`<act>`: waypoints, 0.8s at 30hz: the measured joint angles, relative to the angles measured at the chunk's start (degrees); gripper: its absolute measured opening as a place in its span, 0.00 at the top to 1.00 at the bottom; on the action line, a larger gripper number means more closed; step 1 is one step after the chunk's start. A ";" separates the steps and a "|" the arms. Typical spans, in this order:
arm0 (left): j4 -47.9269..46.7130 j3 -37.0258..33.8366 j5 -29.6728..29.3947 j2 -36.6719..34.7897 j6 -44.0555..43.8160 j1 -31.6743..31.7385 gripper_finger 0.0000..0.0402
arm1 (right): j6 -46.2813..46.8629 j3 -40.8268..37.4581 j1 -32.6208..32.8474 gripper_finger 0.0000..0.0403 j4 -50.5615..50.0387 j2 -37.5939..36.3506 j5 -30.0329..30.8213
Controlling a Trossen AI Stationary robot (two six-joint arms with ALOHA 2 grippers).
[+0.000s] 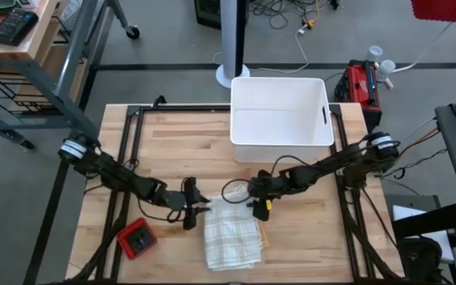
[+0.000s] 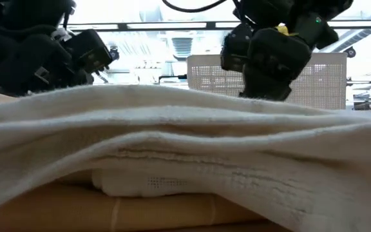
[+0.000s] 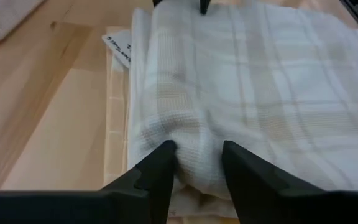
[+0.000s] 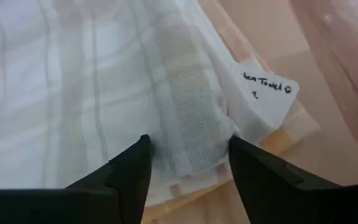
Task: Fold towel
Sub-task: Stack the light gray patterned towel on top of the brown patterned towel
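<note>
Dark fingers (image 3: 160,168) of our left gripper (image 3: 199,163) stand open astride the white plaid waffle-weave towel (image 1: 230,236), folded on the wooden table (image 1: 172,142); our right gripper (image 4: 188,157) too. We should lift straight, avoiding snags.

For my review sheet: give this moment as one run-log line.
towel: folded, flat on table | left end effector: open, straddling towel edge | right end effector: open, at opposite edge | bin: behind
</note>
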 joint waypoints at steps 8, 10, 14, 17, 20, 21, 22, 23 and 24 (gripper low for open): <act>-1.79 0.15 -0.11 -0.07 -0.67 0.47 0.77 | -8.76 3.51 -0.02 0.79 -0.42 1.82 -0.06; -2.18 0.14 -1.30 -1.28 -0.77 0.43 0.82 | -10.26 4.06 0.00 0.93 -1.55 1.63 -0.05; -3.70 0.03 -3.74 -4.06 -0.27 0.46 0.94 | -10.41 5.83 0.00 0.97 -4.79 1.45 0.50; -5.32 0.03 -3.83 -6.38 -0.40 0.46 0.98 | -10.61 7.42 0.00 0.99 -7.32 1.43 1.06; -6.13 0.09 -3.84 -8.38 -0.73 0.35 0.96 | -11.04 10.00 0.00 0.99 -10.63 1.37 1.92; -6.03 0.09 -3.86 -9.09 -0.73 0.35 0.96 | -11.29 11.16 0.00 0.99 -12.19 1.37 1.92; -5.89 0.09 -3.86 -9.69 -0.73 0.30 0.96 | -11.63 12.39 0.00 0.99 -13.72 1.35 1.92; -6.06 0.09 -3.85 -10.35 -0.73 0.28 0.96 | -12.01 13.61 0.00 0.99 -15.40 1.34 1.95; -6.30 0.09 -3.87 -10.99 -0.73 0.28 0.97 | -12.19 14.77 0.00 0.99 -17.05 1.32 1.98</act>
